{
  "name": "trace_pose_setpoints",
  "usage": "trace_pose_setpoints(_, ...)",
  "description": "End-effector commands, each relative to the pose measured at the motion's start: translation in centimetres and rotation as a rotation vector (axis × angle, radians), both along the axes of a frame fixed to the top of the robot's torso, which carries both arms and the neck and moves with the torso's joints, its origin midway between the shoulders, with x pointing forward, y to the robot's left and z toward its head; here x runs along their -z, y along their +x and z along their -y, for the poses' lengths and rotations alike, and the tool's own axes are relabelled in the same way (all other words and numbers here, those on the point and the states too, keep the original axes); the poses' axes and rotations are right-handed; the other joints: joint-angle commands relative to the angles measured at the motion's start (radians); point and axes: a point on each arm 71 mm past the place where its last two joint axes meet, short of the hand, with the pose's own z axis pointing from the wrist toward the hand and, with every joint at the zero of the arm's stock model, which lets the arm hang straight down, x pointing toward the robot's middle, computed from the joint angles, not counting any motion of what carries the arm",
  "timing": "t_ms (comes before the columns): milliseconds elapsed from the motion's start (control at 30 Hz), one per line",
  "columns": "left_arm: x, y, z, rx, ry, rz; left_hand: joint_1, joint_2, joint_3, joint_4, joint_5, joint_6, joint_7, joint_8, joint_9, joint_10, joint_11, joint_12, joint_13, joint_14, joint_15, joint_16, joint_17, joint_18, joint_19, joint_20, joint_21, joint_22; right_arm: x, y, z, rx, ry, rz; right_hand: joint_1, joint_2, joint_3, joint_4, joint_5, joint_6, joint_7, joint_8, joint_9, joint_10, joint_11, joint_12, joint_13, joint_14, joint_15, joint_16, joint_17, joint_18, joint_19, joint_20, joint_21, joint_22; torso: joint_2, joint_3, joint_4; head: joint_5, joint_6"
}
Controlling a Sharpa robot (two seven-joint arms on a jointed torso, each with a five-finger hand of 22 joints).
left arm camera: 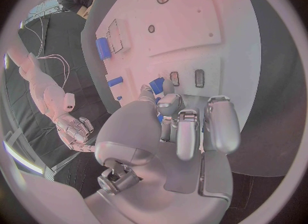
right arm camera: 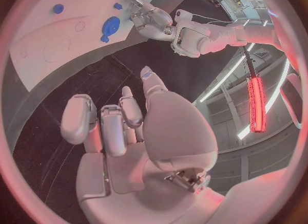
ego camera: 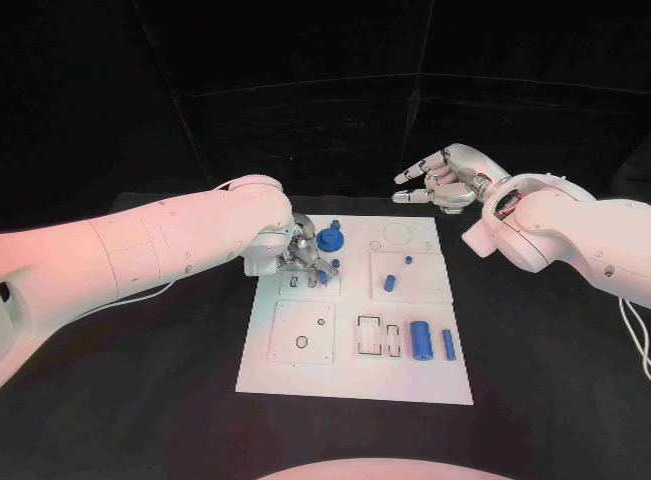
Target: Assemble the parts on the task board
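Insertion is the step in hand, I judge: my left hand (ego camera: 299, 255) hovers low over the flat white task board (ego camera: 357, 385) beside the round blue disc part (ego camera: 331, 239), fingers curled, though I cannot tell whether they pinch a small blue piece. Next comes careful alignment with a slot. My right hand (ego camera: 438, 180), loosely spread, holds nothing beyond the board; smooth blue cylinders (ego camera: 420, 341) lie near its closer end.

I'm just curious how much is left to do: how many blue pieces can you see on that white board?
8: a round gear, a small peg and two small pieces by the left hand, a tiny peg, a short peg, and a thick cylinder beside a thin rod. The hand may hide more.
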Motion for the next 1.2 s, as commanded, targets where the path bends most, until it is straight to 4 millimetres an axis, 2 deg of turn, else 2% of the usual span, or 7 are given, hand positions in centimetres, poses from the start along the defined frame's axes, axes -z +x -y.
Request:
trace_pose_setpoints(33,0.0,0.0,0.0,0.005,0.012,-0.004,0.017,-0.001,0.003,-0.011,-0.001,-0.01,0.0,0.007,0.004,-0.008,-0.001,0.004,0.0,0.106,-0.006,0.003,0.263,-0.003,-0.01,-0.001,-0.001,0.0,-0.2,0.0,-0.1,-0.01,-0.002,0.005,-0.001,0.009,-0.003,-0.003,0.005,0.008,-0.002,0.005,0.001,-0.002,-0.005,0.002,0.0,0.047,-0.002,-0.006,0.004,0.013,-0.01,-0.001,-0.004,-0.001,0.0,0.0004,-0.0005,0.0,0.0)
trace_pose_setpoints(433,-0.1,-0.3,0.4,0.009,-0.029,0.012,0.21,0.069,0.151,-0.138,0.002,-0.043,-0.012,-0.009,0.019,-0.022,-0.012,-0.011,-0.012,0.106,-0.015,0.003,0.263,0.0,-0.017,-0.007,-0.01,-0.01,-0.1,0.1,-0.2,-0.012,-0.003,0.002,0.006,0.013,-0.003,-0.007,0.009,0.008,-0.002,0.005,0.001,-0.003,-0.006,0.001,-0.001,0.048,-0.002,-0.007,0.005,0.013,-0.009,-0.001,-0.005,-0.001,0.0,0.0005,-0.0002,-0.001,-0.003)
trace_pose_setpoints(567,-0.2,-0.5,0.3,0.005,-0.051,0.008,0.27,0.067,0.236,-0.187,0.066,-0.061,-0.006,-0.033,0.012,-0.037,-0.009,-0.029,-0.024,0.106,-0.014,0.003,0.263,0.001,-0.02,-0.009,-0.015,-0.014,-0.1,0.1,-0.2,-0.012,-0.003,-0.001,0.008,0.014,-0.003,-0.008,0.011,0.008,-0.002,0.005,0.001,-0.003,-0.006,0.001,-0.001,0.048,-0.002,-0.008,0.004,0.013,-0.009,-0.002,-0.006,-0.001,0.0,0.0,0.0001,-0.001,-0.004)
trace_pose_setpoints(800,-0.3,-0.9,-0.5,-0.009,-0.079,0.016,0.154,-0.07,0.612,-0.207,0.076,-0.048,0.006,-0.052,0.027,-0.031,-0.003,-0.042,-0.04,0.106,0.007,0.003,0.263,0.005,-0.021,-0.003,-0.019,-0.011,0.0,0.2,-0.1,-0.009,-0.004,-0.004,0.01,0.015,-0.003,-0.01,0.015,0.008,-0.002,0.005,0.001,-0.003,-0.006,0.001,-0.001,0.048,-0.003,-0.008,0.005,0.013,-0.008,-0.002,-0.006,-0.002,-0.001,0.0007,0.0012,-0.002,-0.004)
trace_pose_setpoints(867,-0.4,-1.0,-0.8,-0.017,-0.087,0.024,0.139,-0.085,0.642,-0.209,0.075,-0.048,0.007,-0.051,0.031,-0.03,-0.001,-0.041,-0.04,0.106,0.005,0.003,0.263,0.004,-0.021,-0.002,-0.019,-0.01,0.0,0.2,-0.1,-0.008,-0.005,-0.004,0.01,0.015,-0.003,-0.01,0.015,0.008,-0.002,0.005,0.001,-0.003,-0.006,0.001,-0.001,0.048,-0.003,-0.008,0.005,0.013,-0.008,-0.002,-0.006,-0.002,-0.001,0.0012,0.0022,-0.001,-0.005)
trace_pose_setpoints(900,-0.5,-1.1,-1.0,-0.023,-0.092,0.03,0.076,-0.147,0.763,-0.217,0.068,-0.05,0.007,-0.044,0.047,-0.026,0.005,-0.037,-0.039,0.106,-0.002,0.003,0.263,0.002,-0.02,0.004,-0.02,-0.008,0.0,0.2,0.0,-0.007,-0.005,-0.003,0.01,0.015,-0.003,-0.01,0.016,0.008,-0.002,0.005,0.001,-0.003,-0.006,0.001,-0.001,0.048,-0.003,-0.008,0.004,0.013,-0.008,-0.002,-0.006,-0.002,-0.001,0.0012,0.0021,-0.001,-0.005)
trace_pose_setpoints(1200,-1.0,-1.8,-1.8,-0.063,-0.149,0.101,-0.005,-0.191,0.917,-0.242,0.063,-0.046,0.006,-0.023,0.08,-0.014,0.002,-0.026,-0.035,0.106,-0.003,0.003,0.263,0.001,-0.017,0.004,-0.018,0.001,0.0,0.4,0.0,-0.003,-0.006,-0.001,0.01,0.015,-0.004,-0.01,0.017,0.008,-0.002,0.005,0.001,-0.003,-0.006,0.001,-0.002,0.048,-0.003,-0.008,0.004,0.014,-0.009,-0.002,-0.007,-0.003,0.0,0.0015,0.008,0.006,0.001)
